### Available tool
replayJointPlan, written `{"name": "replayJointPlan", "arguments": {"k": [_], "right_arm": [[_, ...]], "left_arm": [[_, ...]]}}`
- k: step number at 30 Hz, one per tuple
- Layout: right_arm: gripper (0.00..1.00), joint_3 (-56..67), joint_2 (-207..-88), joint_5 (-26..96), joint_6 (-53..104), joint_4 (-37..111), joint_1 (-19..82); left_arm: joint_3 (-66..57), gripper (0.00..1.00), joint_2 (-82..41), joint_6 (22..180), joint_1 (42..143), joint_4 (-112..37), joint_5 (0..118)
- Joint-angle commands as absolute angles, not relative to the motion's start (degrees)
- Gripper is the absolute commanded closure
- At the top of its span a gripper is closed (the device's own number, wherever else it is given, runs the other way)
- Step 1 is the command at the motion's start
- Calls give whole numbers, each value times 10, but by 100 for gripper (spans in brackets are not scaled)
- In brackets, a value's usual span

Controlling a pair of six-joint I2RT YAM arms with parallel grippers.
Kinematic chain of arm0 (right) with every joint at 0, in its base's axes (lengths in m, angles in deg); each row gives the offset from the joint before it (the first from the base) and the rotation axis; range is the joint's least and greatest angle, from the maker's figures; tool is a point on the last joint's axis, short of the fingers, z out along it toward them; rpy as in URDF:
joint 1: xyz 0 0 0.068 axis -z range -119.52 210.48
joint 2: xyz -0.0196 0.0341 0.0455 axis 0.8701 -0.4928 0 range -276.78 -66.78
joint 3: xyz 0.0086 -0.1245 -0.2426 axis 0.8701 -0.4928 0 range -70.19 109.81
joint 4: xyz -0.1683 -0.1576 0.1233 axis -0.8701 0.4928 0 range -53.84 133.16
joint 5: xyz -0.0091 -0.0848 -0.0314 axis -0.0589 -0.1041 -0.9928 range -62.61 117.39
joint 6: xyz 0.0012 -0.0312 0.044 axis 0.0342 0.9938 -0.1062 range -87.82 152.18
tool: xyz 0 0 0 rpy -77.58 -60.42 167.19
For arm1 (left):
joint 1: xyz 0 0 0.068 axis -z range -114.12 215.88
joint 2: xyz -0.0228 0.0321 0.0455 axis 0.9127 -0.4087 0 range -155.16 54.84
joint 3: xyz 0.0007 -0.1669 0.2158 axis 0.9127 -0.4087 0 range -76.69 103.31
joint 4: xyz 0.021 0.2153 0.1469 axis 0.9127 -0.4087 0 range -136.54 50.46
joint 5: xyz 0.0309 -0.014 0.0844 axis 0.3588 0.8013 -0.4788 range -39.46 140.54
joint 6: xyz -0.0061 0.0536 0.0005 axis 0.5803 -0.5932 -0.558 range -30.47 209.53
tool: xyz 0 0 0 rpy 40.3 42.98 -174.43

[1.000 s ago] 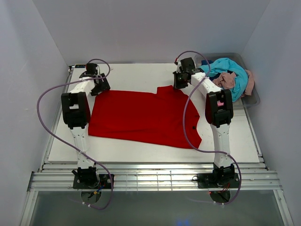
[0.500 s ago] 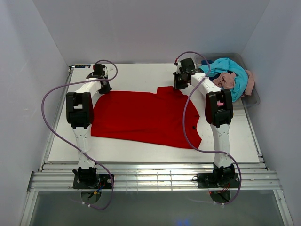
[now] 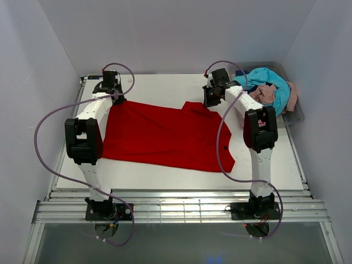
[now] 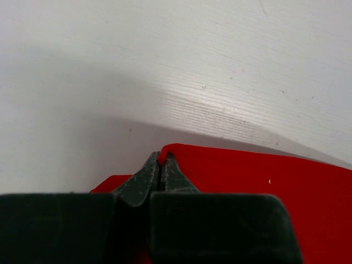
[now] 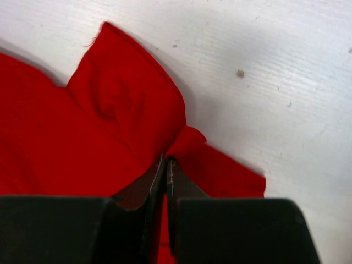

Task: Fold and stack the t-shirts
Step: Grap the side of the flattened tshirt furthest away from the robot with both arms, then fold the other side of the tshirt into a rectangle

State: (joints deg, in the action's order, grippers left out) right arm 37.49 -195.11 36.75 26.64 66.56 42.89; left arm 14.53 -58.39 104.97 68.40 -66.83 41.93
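The white tabletop (image 3: 159,87) has a fine wood grain and stands between plain pale walls (image 3: 176,33), one behind and one on each side. Silver metal rails (image 3: 181,210) run along its near edge. The light is soft and even

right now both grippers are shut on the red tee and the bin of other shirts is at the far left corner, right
Not quite. The top external view shows the bin at the far right corner, not the left. The rest holds: the left gripper and the right gripper are each shut on the red tee.
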Motion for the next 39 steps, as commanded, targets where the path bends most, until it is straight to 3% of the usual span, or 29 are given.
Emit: {"name": "replayJointPlan", "arguments": {"k": [1,19,39], "right_arm": [[92,326,-1856,371,275,655,422],[92,74,-1630,359,262,646,376],[92,-21,-1517,317,230,703,331]], "left_arm": [[102,92,-530,1029,686,-628,397],[-9,93,-498,1017,686,-609,341],[-95,95,-456,1009,699,-608,256]]}}
